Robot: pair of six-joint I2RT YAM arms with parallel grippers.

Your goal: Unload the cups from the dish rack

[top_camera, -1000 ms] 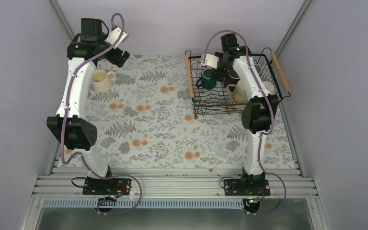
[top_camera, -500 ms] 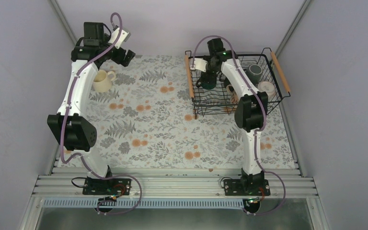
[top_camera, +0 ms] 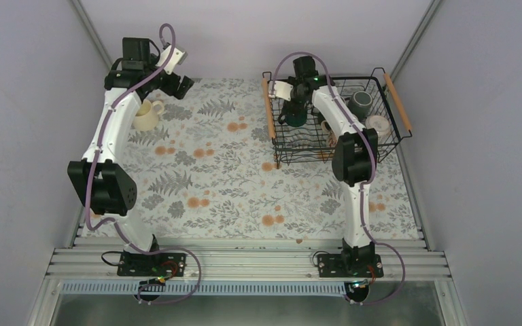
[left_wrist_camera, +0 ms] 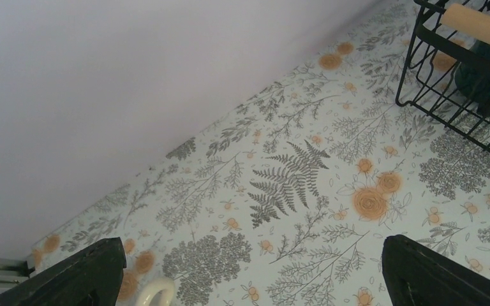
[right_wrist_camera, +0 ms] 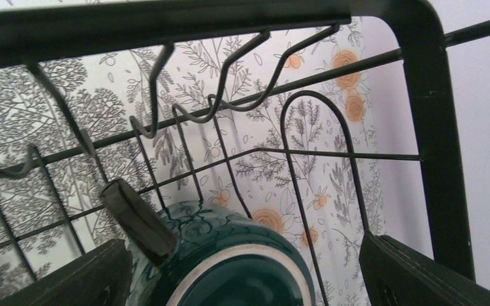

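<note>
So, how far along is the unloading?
Done: the cream handled mug stands on the floral table. In hand: right gripper open above the dark green mug in the black wire dish rack. Left: that mug, a grey cup, a white cup, maybe more.

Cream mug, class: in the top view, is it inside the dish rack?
No, the cream mug stands on the table, well left of the dish rack.
</note>
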